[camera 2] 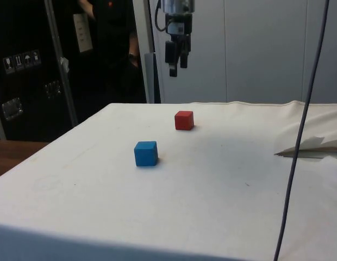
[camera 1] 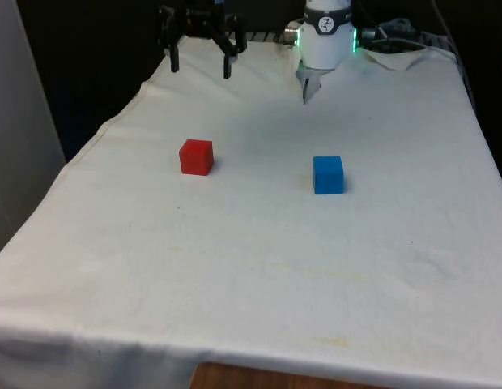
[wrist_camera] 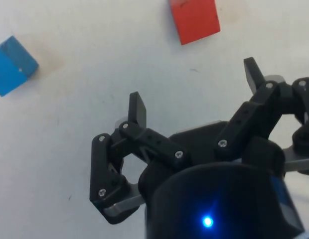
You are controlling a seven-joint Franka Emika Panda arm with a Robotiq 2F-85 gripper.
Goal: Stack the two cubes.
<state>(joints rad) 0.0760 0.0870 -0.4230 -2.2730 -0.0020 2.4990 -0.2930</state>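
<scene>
1. You have a red cube (camera 1: 196,157) sitting flat on the white cloth (camera 1: 259,267) of the desk: a small, solid-coloured block with sharp edges, one corner turned slightly toward the front camera.
2. Your second piece is a blue cube (camera 1: 328,175) of about the same build, also flat on the cloth, with one face square to the front camera.
3. The two cubes are well apart and neither touches the other; the red one lies toward the front view's left, the blue one toward the front view's right and a little nearer that camera.
4. Your tool (camera 1: 201,63) hangs in the air high above the red cube, fingers pointing down, spread wide and holding nothing.
5. From the side view, the tool (camera 2: 176,66) is above the red cube (camera 2: 184,120), with clear air between them; the blue cube (camera 2: 145,153) lies farther from it.
6. In the wrist view, the red cube (wrist_camera: 194,20) lies out past the fingertips (wrist_camera: 137,108), and the blue cube (wrist_camera: 12,65) sits off to one side.
</scene>
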